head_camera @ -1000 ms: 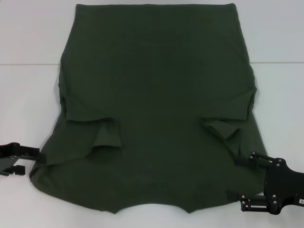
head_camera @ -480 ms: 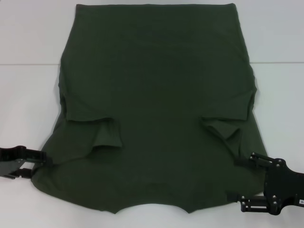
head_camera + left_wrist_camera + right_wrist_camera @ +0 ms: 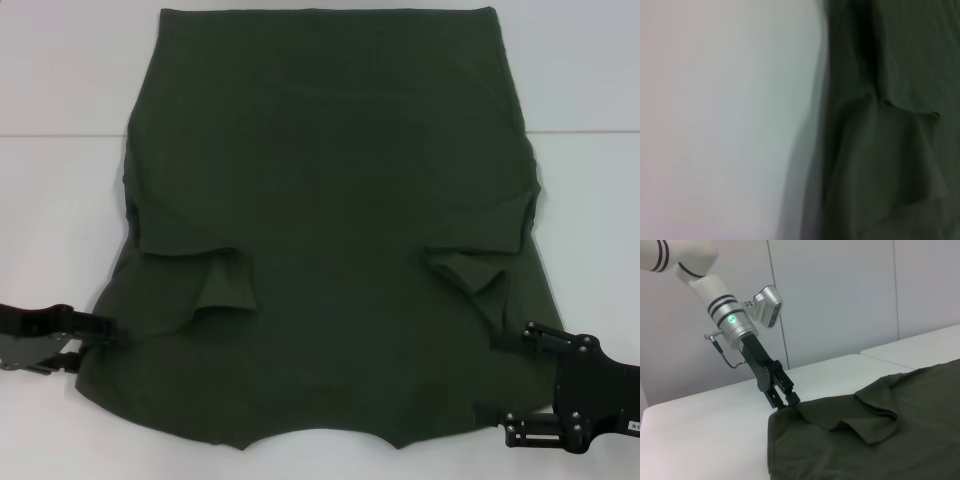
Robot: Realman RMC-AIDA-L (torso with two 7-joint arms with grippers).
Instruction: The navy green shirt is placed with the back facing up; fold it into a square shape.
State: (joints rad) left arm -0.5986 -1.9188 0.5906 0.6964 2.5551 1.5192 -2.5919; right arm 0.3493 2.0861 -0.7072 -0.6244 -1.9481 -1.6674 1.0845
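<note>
At lower left of the head view, the left gripper (image 3: pixel 100 330) pinches the matte olive hem of the navy green shirt (image 3: pixel 330 220). At lower right, the right gripper (image 3: pixel 495 378) is spread wide at the hem. The shirt lies across the white table (image 3: pixel 60 220), sleeves folded inward.

Count was: 1 shirt (image 3: pixel 330 230), both sleeves folded in, 2 grippers, left (image 3: pixel 105 333) and right (image 3: pixel 492 378), at its near corners, 1 white table (image 3: pixel 60 200). Nothing else was on it.
</note>
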